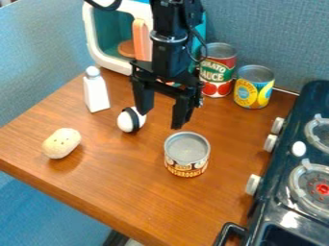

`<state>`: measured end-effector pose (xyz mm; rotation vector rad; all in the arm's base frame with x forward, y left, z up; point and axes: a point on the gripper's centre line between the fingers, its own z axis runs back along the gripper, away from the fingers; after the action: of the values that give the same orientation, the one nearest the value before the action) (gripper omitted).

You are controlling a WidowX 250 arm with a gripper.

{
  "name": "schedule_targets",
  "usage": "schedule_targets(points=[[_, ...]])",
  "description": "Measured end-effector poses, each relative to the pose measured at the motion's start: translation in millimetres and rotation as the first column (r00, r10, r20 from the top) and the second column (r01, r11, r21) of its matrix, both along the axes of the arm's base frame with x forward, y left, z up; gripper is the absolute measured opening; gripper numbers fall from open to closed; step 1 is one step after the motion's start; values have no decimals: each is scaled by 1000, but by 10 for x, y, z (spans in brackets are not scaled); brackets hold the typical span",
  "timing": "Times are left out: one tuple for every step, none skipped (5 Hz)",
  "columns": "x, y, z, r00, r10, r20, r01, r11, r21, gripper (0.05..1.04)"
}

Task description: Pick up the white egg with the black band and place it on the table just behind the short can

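And here is the arm [168,58], black from top to bottom, all chunky, hard-edged sections! There's a narrower stretch in the middle, and right at it, a rounded collar [168,39] with a thin pale line running round. Look to the side: a slim black cable [204,45] makes a loose loop, while a thicker black cable [106,8] curves by the top edge. Down to the claw [160,119], black too, with a wide, angular crosspiece and two broad, blocky fingers [183,113]!

toy kitchen, black stove [273,210] with burners, food cans [217,72], toy microwave [91,30]
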<state>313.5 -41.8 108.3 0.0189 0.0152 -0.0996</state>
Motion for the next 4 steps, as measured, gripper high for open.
schedule_targets(points=[[-21,-2,-95,999,-5,-32,5,1000,4,999],[-27,155,-120,998,-21,-58,17,998,-59,999],[73,369,13,1000,-2,-27,-1,994,-107,999],[138,436,44,1000,7,1,-7,994,-107,999]])
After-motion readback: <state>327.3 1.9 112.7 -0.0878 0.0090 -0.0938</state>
